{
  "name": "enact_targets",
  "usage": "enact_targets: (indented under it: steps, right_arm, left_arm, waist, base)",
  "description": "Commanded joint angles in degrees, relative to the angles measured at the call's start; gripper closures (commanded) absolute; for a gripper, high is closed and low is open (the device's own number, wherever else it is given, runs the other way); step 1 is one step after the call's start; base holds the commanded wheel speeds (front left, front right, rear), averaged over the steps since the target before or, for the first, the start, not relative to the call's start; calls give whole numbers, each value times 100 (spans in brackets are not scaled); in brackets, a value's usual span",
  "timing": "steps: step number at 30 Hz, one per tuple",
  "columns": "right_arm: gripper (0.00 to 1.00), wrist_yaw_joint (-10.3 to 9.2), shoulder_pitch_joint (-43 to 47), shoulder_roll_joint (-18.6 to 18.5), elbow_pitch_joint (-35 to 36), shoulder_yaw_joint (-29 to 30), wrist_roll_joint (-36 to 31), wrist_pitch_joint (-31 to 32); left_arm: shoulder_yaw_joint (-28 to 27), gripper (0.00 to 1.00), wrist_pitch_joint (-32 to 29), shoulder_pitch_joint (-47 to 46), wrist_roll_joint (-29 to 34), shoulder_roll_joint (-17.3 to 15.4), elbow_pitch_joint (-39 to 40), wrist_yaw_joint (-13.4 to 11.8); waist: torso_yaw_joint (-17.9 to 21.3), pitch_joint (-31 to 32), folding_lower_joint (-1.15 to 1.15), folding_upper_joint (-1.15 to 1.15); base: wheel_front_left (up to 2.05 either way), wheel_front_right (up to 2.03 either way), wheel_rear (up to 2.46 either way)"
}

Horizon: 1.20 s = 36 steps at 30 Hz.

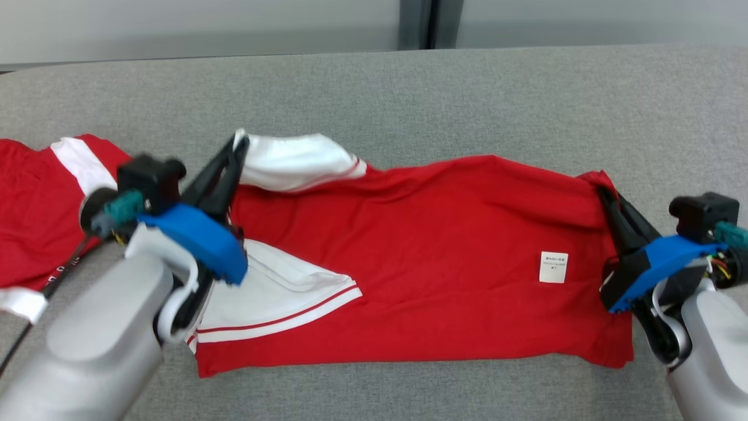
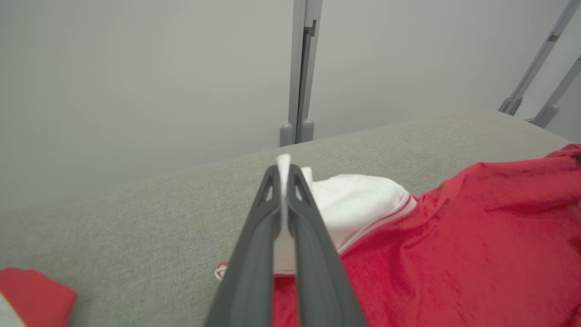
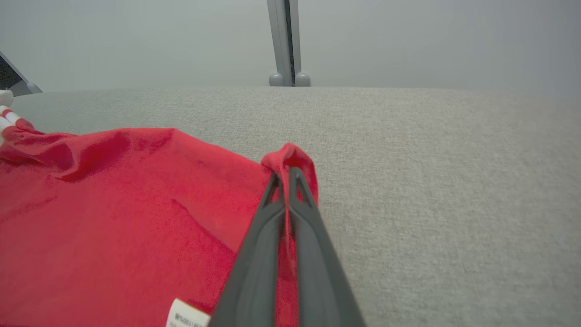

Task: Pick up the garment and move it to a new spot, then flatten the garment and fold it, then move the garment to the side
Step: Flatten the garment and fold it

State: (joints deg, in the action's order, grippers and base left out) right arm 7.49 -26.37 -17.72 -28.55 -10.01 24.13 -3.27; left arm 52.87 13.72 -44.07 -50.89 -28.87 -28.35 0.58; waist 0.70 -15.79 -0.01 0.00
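**A:** What are the fingers doing?

**B:** Both pairs are clamped on cloth. The left gripper point(image 2: 283, 170) has its dark fingers point(image 2: 254, 254) pressed together on the white sleeve point(image 1: 292, 161) of the red garment point(image 1: 438, 234). A sliver of white pokes out between the tips. The right gripper point(image 3: 285, 175) is closed just as tightly on a small red fold at the garment's other end.

**A:** Where does the garment lie relative to them?

**B:** It is spread crosswise on the grey padded table point(image 1: 409, 88), between the two grippers. The left pinch is at its far left corner and the right pinch at its far right corner. The cloth rises a little at each pinch. The rest of the body lies mostly flat, toward the near side.

**A:** And the count?

**B:** There is one table and two red pieces. One is the held garment and the other is a red-and-white cloth point(image 1: 35, 204) at the left edge. The left arm hides whether the two touch. There are two grippers. The garment has two white sleeves, the pinched one and a striped sleeve point(image 1: 280, 298) lying flat on the body. One small white label point(image 1: 553, 267) sits near the right end.
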Motion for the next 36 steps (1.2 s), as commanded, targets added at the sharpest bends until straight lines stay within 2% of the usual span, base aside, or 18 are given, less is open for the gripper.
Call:
enact_targets:
  steps: [1, 5, 10, 19, 20, 21, 22, 28, 36]
  right_arm:
    - [100, 2, 105, 9, 30, 30, 12, -40]
    - [100, 3, 463, 69, 132, 182, 4, -209]
    - [100, 3, 903, 160, 256, 320, 59, -345]
    - [100, 3, 1538, 380, 528, 558, 113, -389]
    - [62, 2, 1580, 404, 563, 575, 106, -376]
    - [15, 3, 1626, 437, 606, 601, 130, -377]
    - [0, 2, 1682, 450, 632, 636, 136, -372]
    - [0, 3, 1848, 501, 923, 824, 57, -484]
    - [0, 3, 1696, 652, 951, 1149, -81, -280]
  left_arm:
    - [-10, 100, 18, 119, -2, -50, 106, -80]
    - [-63, 100, 56, 783, -118, -283, 866, -476]
    - [-26, 100, 50, 1410, -243, -465, 1447, -811]
    - [-60, 100, 106, 2016, -301, -534, 1718, -1158]
    - [-84, 95, 113, 2048, -288, -521, 1713, -1206]
    - [-128, 55, 117, 2070, -267, -499, 1716, -1250]
    - [-175, 0, 123, 2112, -238, -472, 1718, -1285]
    - [-573, 0, 154, 2282, -5, -330, 1736, -1360]
    - [-1955, 0, 152, 2793, 1145, 249, 2158, -1451]
  waist:
    - [-5, 19, 1, 0]
    - [-73, 126, 1, 0]
    - [-152, 220, 1, 0]
    - [-182, 297, 1, 0]
    - [-179, 304, 1, 0]
    - [-176, 313, 1, 0]
    - [-177, 334, 1, 0]
    - [-138, 409, 1, 0]
    - [-103, 399, 1, 0]
  base:
    - [0, 0, 0]
    - [0, 0, 0]
    - [0, 0, 0]
    - [0, 0, 0]
    - [0, 0, 0]
    - [0, 0, 0]
    - [0, 0, 0]
    - [0, 0, 0]
    - [0, 0, 0]
